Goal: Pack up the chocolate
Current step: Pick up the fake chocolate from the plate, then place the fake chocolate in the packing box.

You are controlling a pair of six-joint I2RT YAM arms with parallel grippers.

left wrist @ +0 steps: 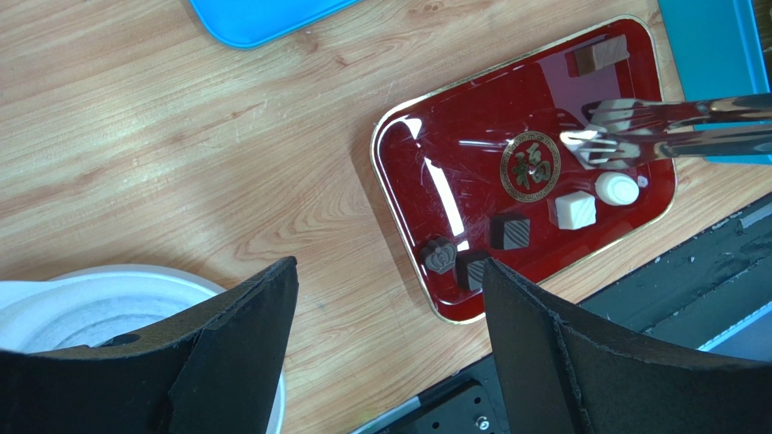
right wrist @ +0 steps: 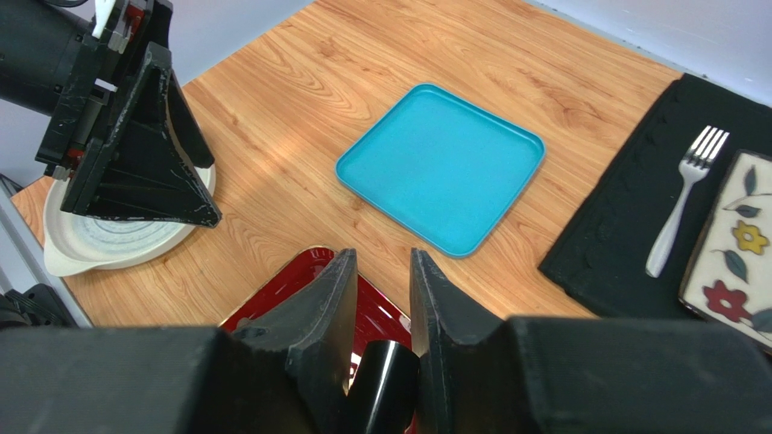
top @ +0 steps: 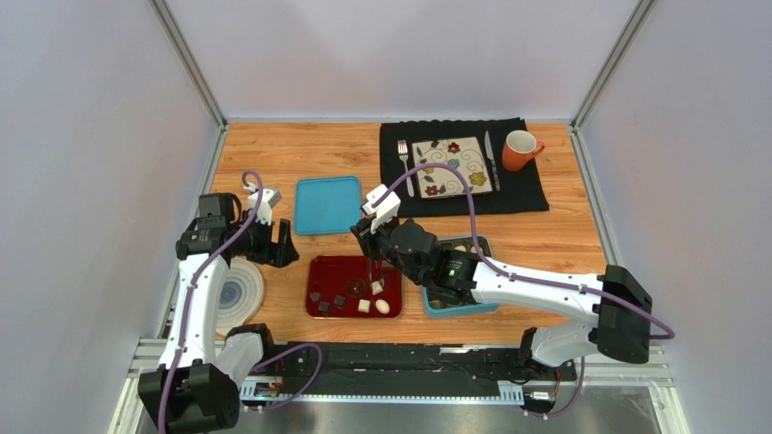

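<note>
Jaws gape empty on left gripper [left wrist: 390, 271], pinch tongs [left wrist: 652, 131] on right gripper [right wrist: 382, 262], over grey-walled wooden table [top: 272, 145].

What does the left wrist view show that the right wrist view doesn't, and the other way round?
Left wrist only: the chocolates on the tray and the tips of the metal tongs above them. Right wrist only: the fork, the black mat and the flowered plate. Both: the red tray, the blue lid, the white dish and the wooden table.

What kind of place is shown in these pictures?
Probably a robot test booth: plain grey walls enclose a wooden table, and robot arms are bolted to a metal rail at its edge.
</note>
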